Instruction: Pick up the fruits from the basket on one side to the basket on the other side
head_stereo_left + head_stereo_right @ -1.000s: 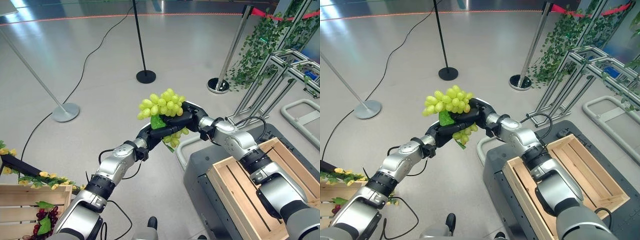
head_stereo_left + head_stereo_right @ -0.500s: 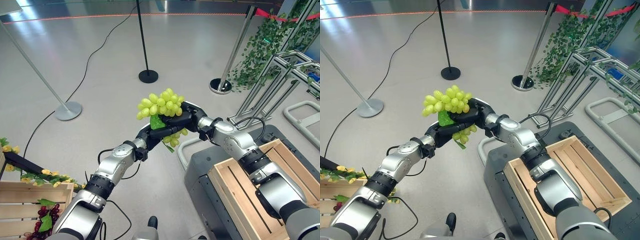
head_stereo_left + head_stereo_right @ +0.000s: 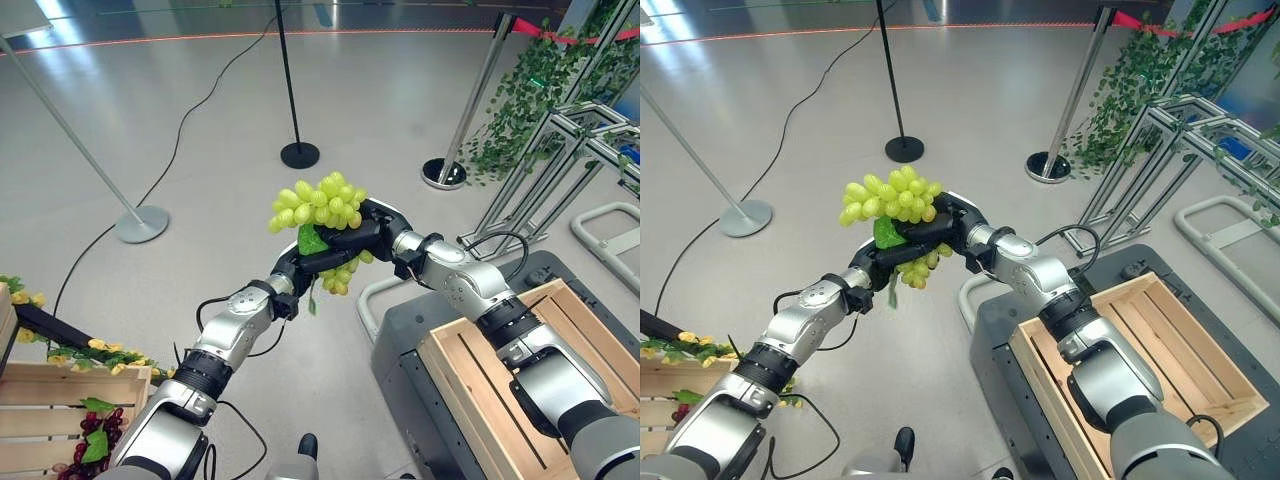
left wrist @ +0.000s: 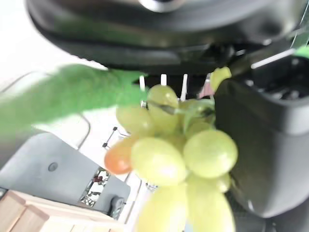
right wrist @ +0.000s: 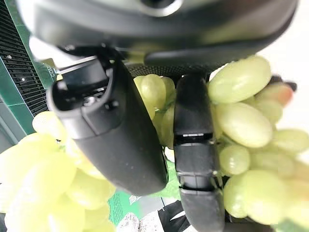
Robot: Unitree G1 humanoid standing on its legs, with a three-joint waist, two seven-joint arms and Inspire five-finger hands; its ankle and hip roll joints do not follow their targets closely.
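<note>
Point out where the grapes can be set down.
The right crate is bare inside, slats clear between its walls. The left crate already holds red grapes. Both hands, left and right, crowd the green grapes mid-air.

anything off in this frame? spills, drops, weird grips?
Nothing spilled or dropped. One thing to note: both the left hand and the right hand grip the green grape bunch at once, mid-air over the floor between the left crate and the right crate. It looks like a handover.
</note>
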